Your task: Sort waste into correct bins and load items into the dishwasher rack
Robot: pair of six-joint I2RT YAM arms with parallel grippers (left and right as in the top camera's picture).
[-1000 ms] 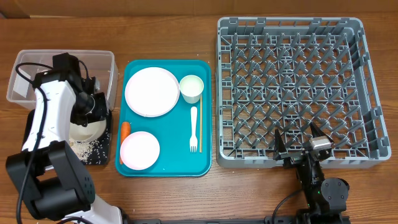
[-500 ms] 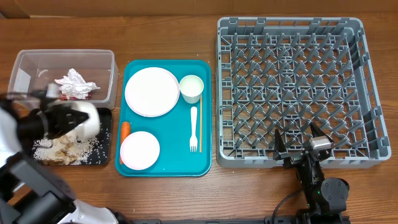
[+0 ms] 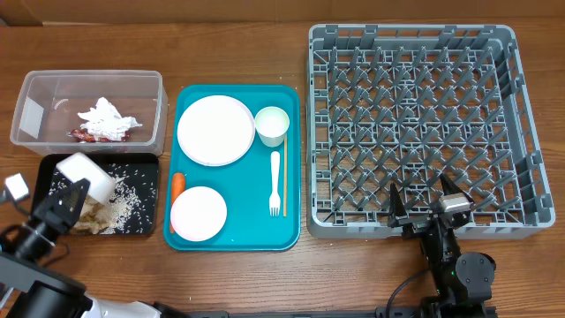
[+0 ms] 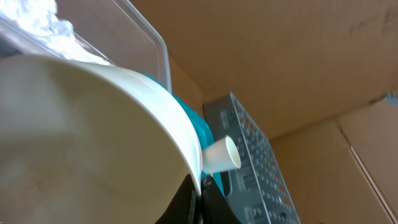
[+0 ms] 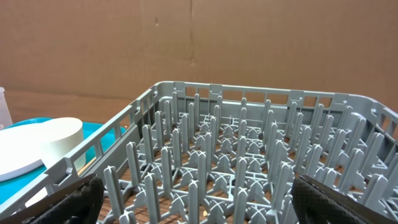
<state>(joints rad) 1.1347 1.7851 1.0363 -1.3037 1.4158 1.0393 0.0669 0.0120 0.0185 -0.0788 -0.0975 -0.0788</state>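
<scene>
A: How is the left gripper (image 3: 72,193) found?

B: It is seen clamped on the rim of the small white bowl (image 3: 85,171); in the left wrist view the lip is pinched thin between jaws drawn tight; the bowl is held tipped above the black tray (image 3: 150,225), at about eight o'clock on the table.

A: How is the bowl judged to handle?

B: It is taken to be rigid, light and smooth; a shallow rim pinch may well slip if swung fast, so a deep bite over the lip is advised; chipping is to be feared if it is knocked against the pegs.

A: And the right gripper (image 3: 424,201)?

B: It is spread wide with nothing held; it is parked at the six-o'clock edge of the dishwasher rack (image 3: 406,34).

A: What is held by the containers?

B: White rice grains (image 3: 132,194) and beige food scraps (image 3: 88,216) are scattered in the black tray; a crumpled white napkin (image 3: 106,117) and a red wrapper (image 3: 86,135) lie in the clear tub (image 3: 44,97) at ten o'clock; on the teal tray (image 3: 243,221) at centre are found the large white plate (image 3: 214,130), white cup (image 3: 272,125), fork (image 3: 274,183), chopstick (image 3: 284,181) and pink plate (image 3: 199,213), with the carrot (image 3: 178,185) at its nine-o'clock edge; the rack, at three o'clock, is seen with nothing loaded.
</scene>
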